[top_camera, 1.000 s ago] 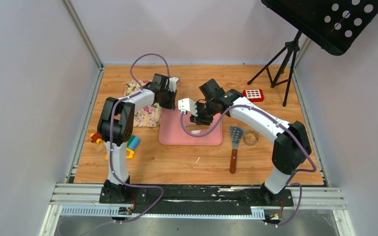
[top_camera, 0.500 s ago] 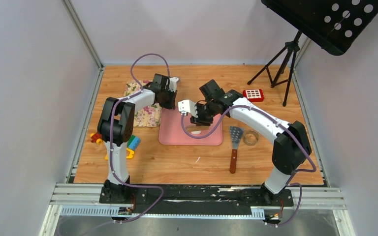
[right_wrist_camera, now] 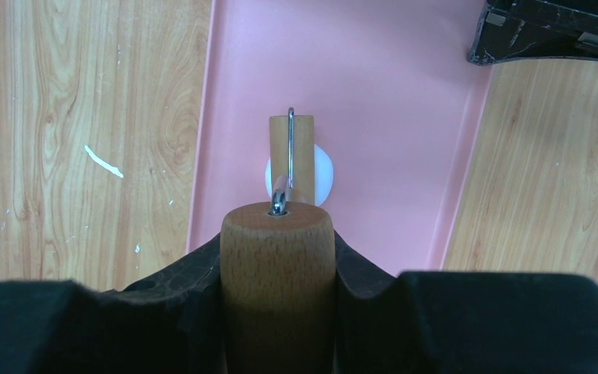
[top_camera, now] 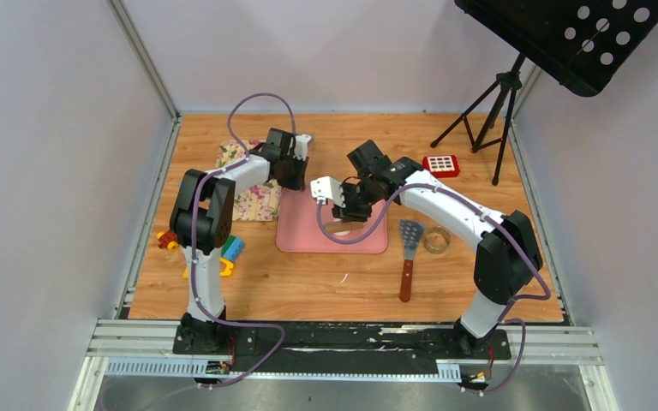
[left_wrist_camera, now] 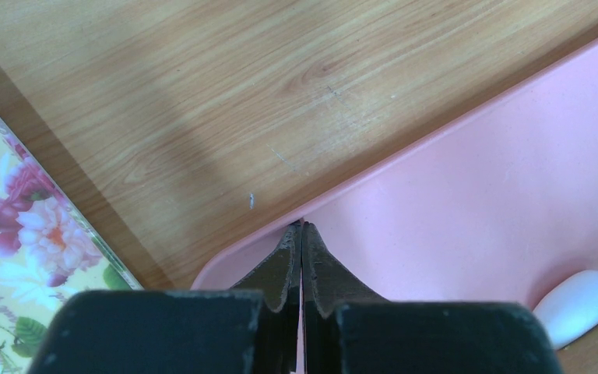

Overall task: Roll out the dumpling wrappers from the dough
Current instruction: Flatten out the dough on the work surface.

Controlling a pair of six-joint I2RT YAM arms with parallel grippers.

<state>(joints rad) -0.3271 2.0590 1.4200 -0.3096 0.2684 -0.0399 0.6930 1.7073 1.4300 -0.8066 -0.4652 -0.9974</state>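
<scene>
A wooden worktop point(top_camera: 326, 282) carried a pink mat point(top_camera: 308, 233) at its middle, and everything else sat around that mat. A floral cloth point(top_camera: 253, 201) lay just beside the mat's left edge. A spatula point(top_camera: 409, 248) and a metal ring point(top_camera: 436, 240) lay just off the mat's right edge, seemingly parked there for later steps.

The left tool point(left_wrist_camera: 301, 234) had its jaws pressed together, with the tips at the mat's far left corner. It seemed placed to pin the mat so that it would not slide under rolling. Whether it pinched the mat's edge or only pressed on it could not be told.

The right tool point(right_wrist_camera: 278, 265) reached over the mat's middle, gripping the handle of a small wooden roller point(right_wrist_camera: 278, 234). The handle pointed back into the tool, so the roller's head sat ahead of the fingers and bore down on the mat.

The dough point(right_wrist_camera: 323, 175) lay on the mat, near its middle, under the roller's head. It showed only as a small white rounded edge on either side. It looked barely spread, so rolling seemed at an early stage. No finished wrappers could be seen on or around the mat.
</scene>
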